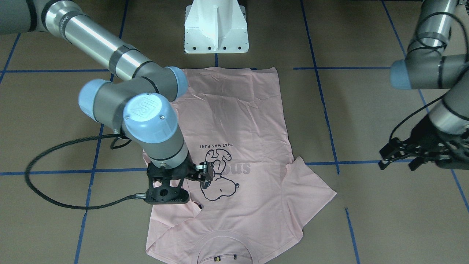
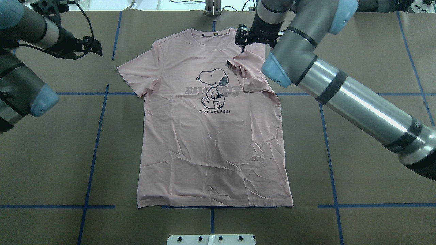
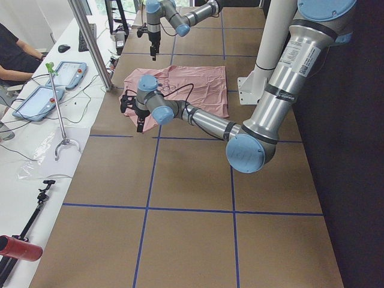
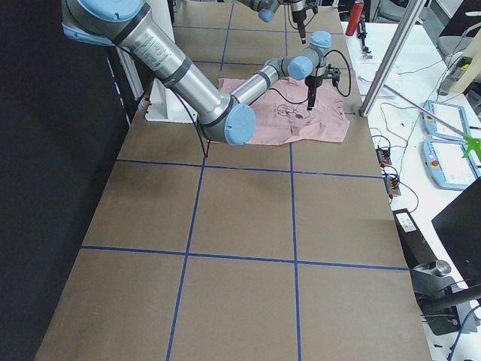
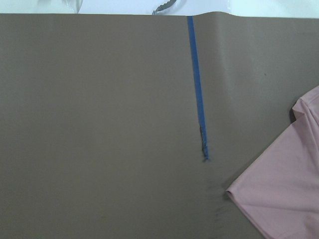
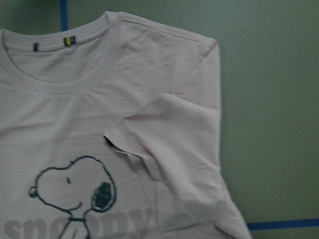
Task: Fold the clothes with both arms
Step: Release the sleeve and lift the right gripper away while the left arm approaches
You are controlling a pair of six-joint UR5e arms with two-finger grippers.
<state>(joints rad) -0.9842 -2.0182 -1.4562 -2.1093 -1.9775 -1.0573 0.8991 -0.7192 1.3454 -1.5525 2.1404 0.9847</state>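
Observation:
The pale pink T-shirt point(image 2: 211, 143) lies flat on the brown table, print up, with its collar point(image 2: 213, 34) away from the robot. One sleeve point(image 2: 250, 76) is folded in over the chest beside the dog print point(image 2: 213, 85); the right wrist view shows this fold point(image 6: 184, 149) lying loose. My right gripper point(image 2: 241, 42) hovers over that shoulder, seemingly open, with nothing in it point(image 1: 206, 175). The other sleeve point(image 2: 134, 73) lies spread flat. My left gripper point(image 2: 97, 47) is open over bare table, off that sleeve's side point(image 1: 397, 161). The left wrist view shows only a sleeve tip point(image 5: 284, 189).
The white pedestal base point(image 1: 216, 27) stands at the robot's edge, by the shirt's hem. Blue tape lines point(image 2: 98, 136) cross the brown table cover. In the exterior left view, a side table with tablets point(image 3: 54, 84), a metal post point(image 3: 90, 42) and a seated person point(image 3: 15, 54) lie past the far edge.

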